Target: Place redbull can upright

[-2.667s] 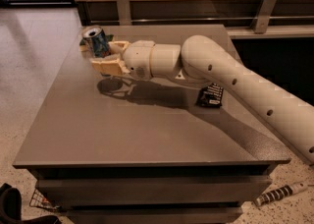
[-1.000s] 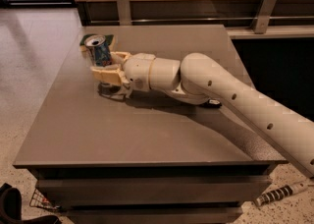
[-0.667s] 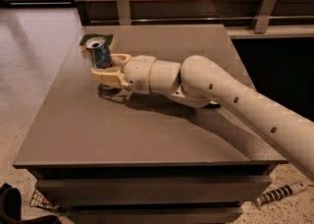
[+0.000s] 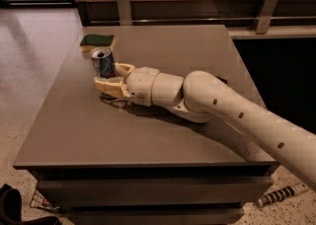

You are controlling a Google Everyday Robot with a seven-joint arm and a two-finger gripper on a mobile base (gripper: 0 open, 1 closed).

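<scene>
Hand [image 4: 107, 76] low over bench [image 4: 173, 46], seemingly clamped on lower body of near-upright redbull can [image 4: 102, 62]. Light, thin-walled, slick; dents easily. Mid-body hold, modest squeeze.

One camera looks down across the table [image 4: 74, 137] from near its front, the hand [image 4: 106, 75] left of centre.

Sponge [image 4: 97, 41] seemingly just behind tool [image 4: 106, 74], can [image 4: 102, 61]
</scene>
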